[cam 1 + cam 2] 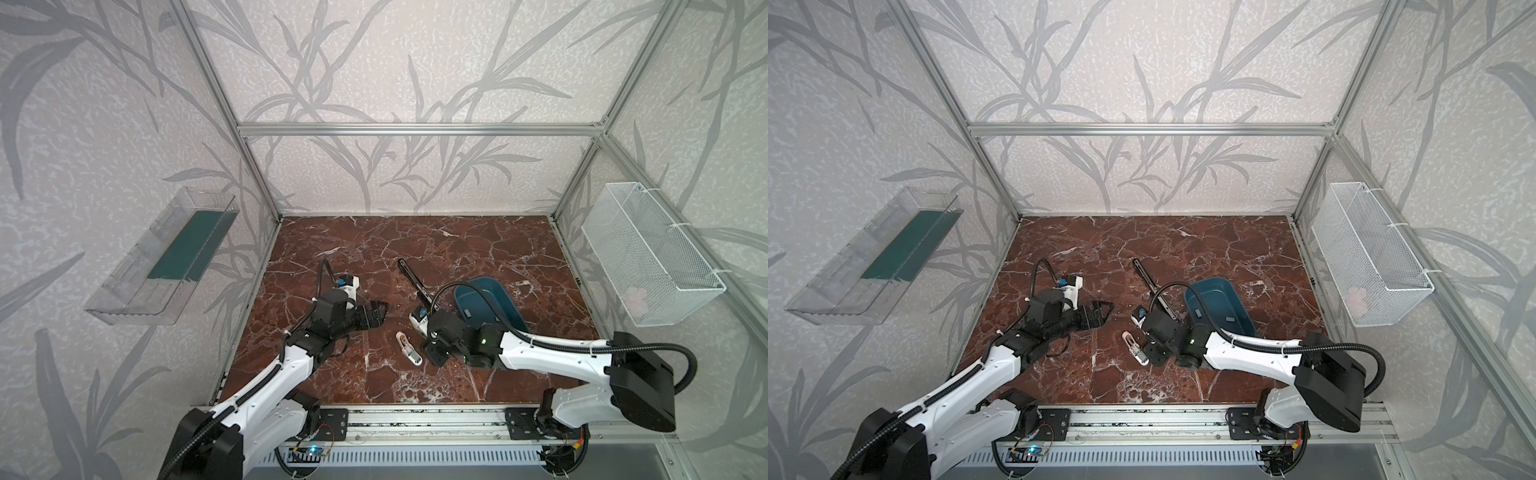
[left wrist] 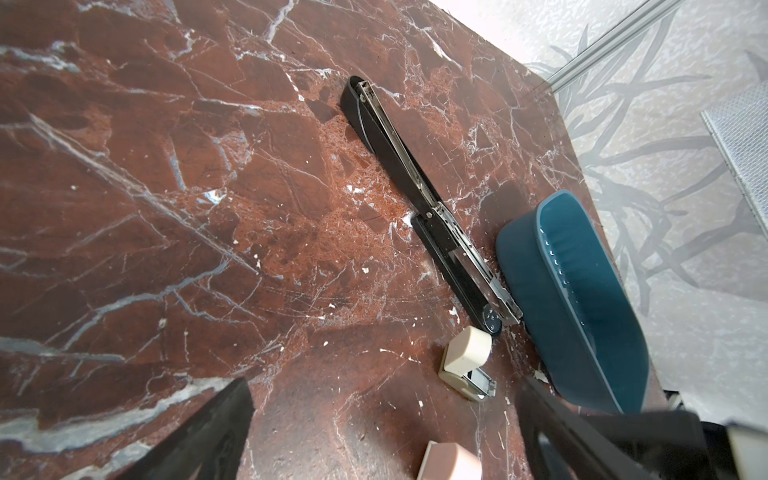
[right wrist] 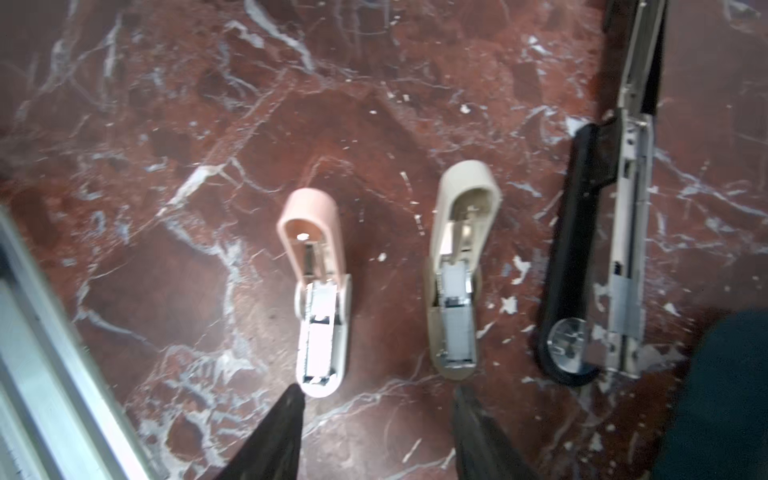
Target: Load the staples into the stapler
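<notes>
Right wrist view showed the right gripper [image 3: 378, 390] released and empty near the pink stapler [image 3: 318, 299] and beige stapler [image 3: 455, 291], both lying hinged open near the table's [image 1: 457, 249] middle, probably so their channels faced up for loading. Loose staples [image 1: 467, 312] lay in the blue tray [image 1: 505, 291] toward the right edge, beside the opened black stapler [image 1: 409, 276]; the left gripper [image 1: 381, 313] gaped empty.

Table [image 1: 457, 249] red-brown marble, white-veined. Stapler [image 2: 399, 166] black. Tub [image 2: 536, 266] teal. Staples [image 1: 467, 312] grey. Pink mini stapler [image 3: 318, 291]; beige mini stapler [image 3: 457, 299]. Walls [image 1: 374, 62] grey leaf-print.
</notes>
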{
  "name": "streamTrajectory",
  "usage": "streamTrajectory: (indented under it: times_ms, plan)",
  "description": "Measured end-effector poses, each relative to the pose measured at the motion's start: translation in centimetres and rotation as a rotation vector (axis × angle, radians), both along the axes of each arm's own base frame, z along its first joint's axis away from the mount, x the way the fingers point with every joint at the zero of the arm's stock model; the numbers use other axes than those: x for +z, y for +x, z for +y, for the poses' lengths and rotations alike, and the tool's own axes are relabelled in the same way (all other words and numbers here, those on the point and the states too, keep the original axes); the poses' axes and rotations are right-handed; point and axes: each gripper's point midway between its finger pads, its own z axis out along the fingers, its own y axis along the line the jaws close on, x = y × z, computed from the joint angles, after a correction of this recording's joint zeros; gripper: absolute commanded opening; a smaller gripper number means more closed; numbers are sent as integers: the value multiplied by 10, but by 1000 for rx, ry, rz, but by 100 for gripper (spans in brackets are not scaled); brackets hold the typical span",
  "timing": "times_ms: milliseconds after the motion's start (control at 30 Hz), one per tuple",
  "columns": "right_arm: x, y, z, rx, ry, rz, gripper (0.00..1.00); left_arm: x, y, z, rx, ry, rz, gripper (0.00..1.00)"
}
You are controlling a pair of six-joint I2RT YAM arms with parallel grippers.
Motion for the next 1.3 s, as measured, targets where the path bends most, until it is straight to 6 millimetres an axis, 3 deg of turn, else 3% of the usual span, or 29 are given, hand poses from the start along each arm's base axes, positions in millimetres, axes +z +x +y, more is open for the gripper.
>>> streamTrajectory:
  times_ms: [167, 367, 500, 733, 1067, 1300]
  plan:
    - [-26, -20, 3, 34, -17, 39, 59, -11, -10, -1, -7, -26, 40, 94]
    - [-54, -20, 7, 8, -50, 68, 58, -24, -23, -3, -17, -55, 89, 92]
    - [-64, -19, 8, 2, -48, 66, 57, -22, -25, -5, -27, -69, 92, 92]
    - [-66, -15, 19, 8, -2, 25, 46, -20, -28, -10, -50, -82, 96, 91]
    - [-68, -21, 28, 15, 88, -83, 45, -25, -34, -10, -50, -88, 109, 90]
    - [-71, -19, 29, -10, 144, -116, 29, -29, -39, -18, -88, -103, 125, 83]
